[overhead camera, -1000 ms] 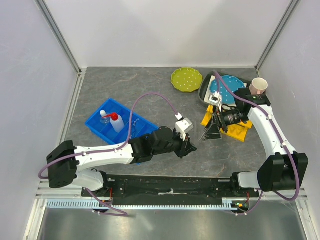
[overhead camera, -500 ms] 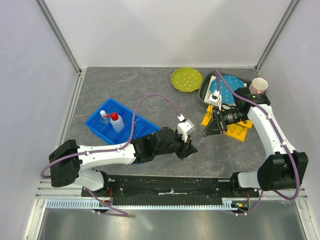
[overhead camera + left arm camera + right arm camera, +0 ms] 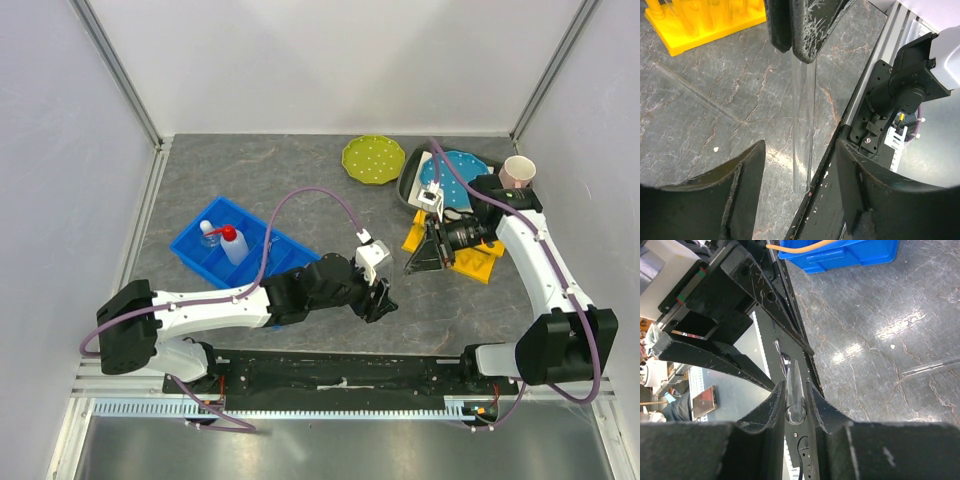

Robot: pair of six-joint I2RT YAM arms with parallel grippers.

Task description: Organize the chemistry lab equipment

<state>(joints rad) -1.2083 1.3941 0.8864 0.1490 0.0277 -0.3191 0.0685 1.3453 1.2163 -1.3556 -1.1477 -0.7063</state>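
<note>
Glass is the concern here: a thin clear glass tube [image 3: 803,125] hangs in the air over the grey bench [image 3: 300,180] top, right of its middle, running between the two arms. The right gripper [image 3: 794,390] is clamped on one end of it, with the rounded end showing between its dark fingers. The left gripper [image 3: 379,298] is slack, its fingers standing apart on either side of the tube's other end, and I see no contact.

A second glass tube [image 3: 695,87] lies flat on the grey bench just beside them. The yellow plastic rack [image 3: 700,25] sits behind, toward the right edge. The blue plastic compartment tray [image 3: 200,256] is well apart near the left edge.

One risk, as I judge it, is that the right arm pulls away at an angle. The free end could then knock a left finger and snap, or twist out of the end-only grip. If it dropped, it would likely hit the grey bench top. A hard squeeze could also crack such thin glass.
</note>
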